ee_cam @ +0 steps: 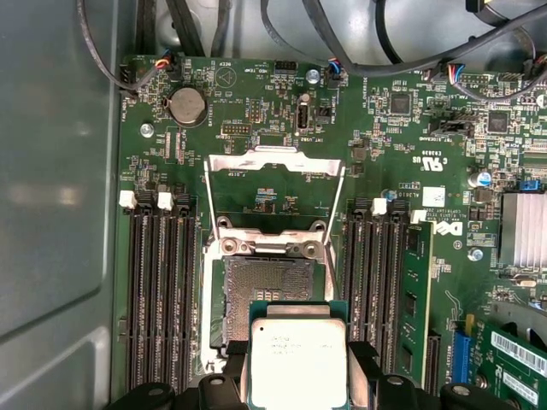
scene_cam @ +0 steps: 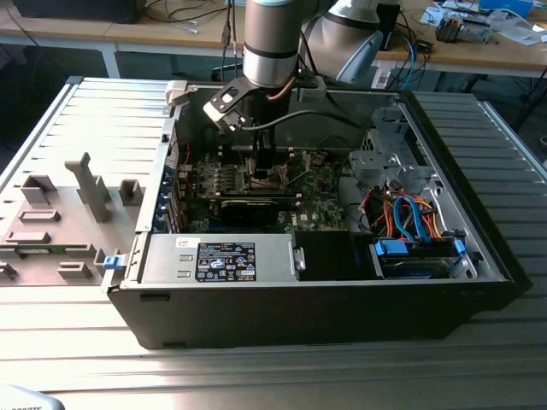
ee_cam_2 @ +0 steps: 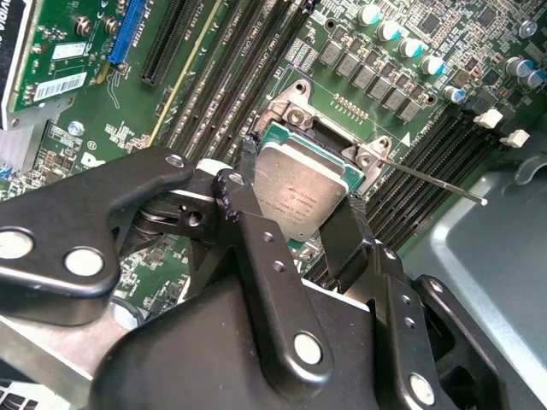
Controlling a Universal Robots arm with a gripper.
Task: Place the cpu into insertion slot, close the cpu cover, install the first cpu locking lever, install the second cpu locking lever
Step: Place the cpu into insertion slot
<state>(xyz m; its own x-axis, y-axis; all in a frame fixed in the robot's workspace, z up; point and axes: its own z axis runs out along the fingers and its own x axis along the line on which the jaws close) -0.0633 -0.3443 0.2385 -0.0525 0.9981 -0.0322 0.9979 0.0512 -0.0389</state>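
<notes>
My gripper [ee_cam_2: 299, 209] is shut on the cpu [ee_cam_2: 299, 192], a square chip with a grey-silver top, one black finger [ee_cam_2: 246, 166] on each side of it. In the first wrist view the cpu [ee_cam: 297, 359] hangs over the near edge of the bare insertion slot [ee_cam: 267, 290]. I cannot tell whether it touches the slot. The cpu cover [ee_cam: 273, 162], a silver frame with an open window, is swung back beyond the slot. A thin locking lever [ee_cam_2: 427, 179] sticks out sideways, raised. In the exterior view the gripper [scene_cam: 261, 171] reaches down into the open computer case.
Black memory slots [ee_cam: 154, 282] flank the socket on both sides. A green memory stick [ee_cam: 412, 290] stands in one of them. Cables [ee_cam: 376, 51] run along the far edge of the motherboard. The case wall [ee_cam: 60, 213] is close by. Orange and blue cables [scene_cam: 410, 218] lie at the exterior view's right.
</notes>
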